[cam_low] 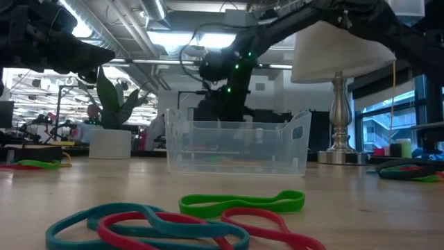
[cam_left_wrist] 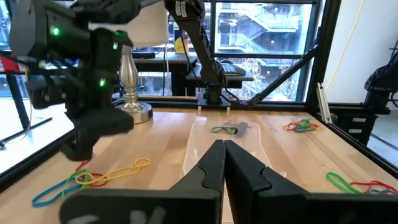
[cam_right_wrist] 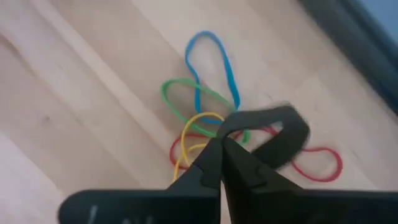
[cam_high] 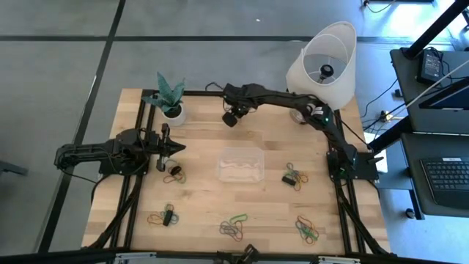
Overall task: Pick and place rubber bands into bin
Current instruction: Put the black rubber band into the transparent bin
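Observation:
My right gripper (cam_right_wrist: 221, 142) is raised above a far cluster of blue, green, yellow and red rubber bands (cam_right_wrist: 202, 102), shut on a black rubber band (cam_right_wrist: 283, 134) that loops out from its tips. Seen from above, that gripper (cam_high: 230, 119) sits near the table's far edge, behind the clear bin (cam_high: 221, 160). My left gripper (cam_high: 179, 149) hovers shut and empty to the left of the bin, and its tips (cam_left_wrist: 222, 144) point toward the bin (cam_left_wrist: 198, 140). More band clusters (cam_high: 174, 174) (cam_high: 294, 176) (cam_high: 233, 227) lie around the bin.
A white lamp (cam_high: 326, 62) stands at the far right corner and a potted plant (cam_high: 170, 99) at the far left. Further band clusters (cam_high: 165, 216) (cam_high: 306, 229) lie near the front edge. Black frame rails run along both table sides.

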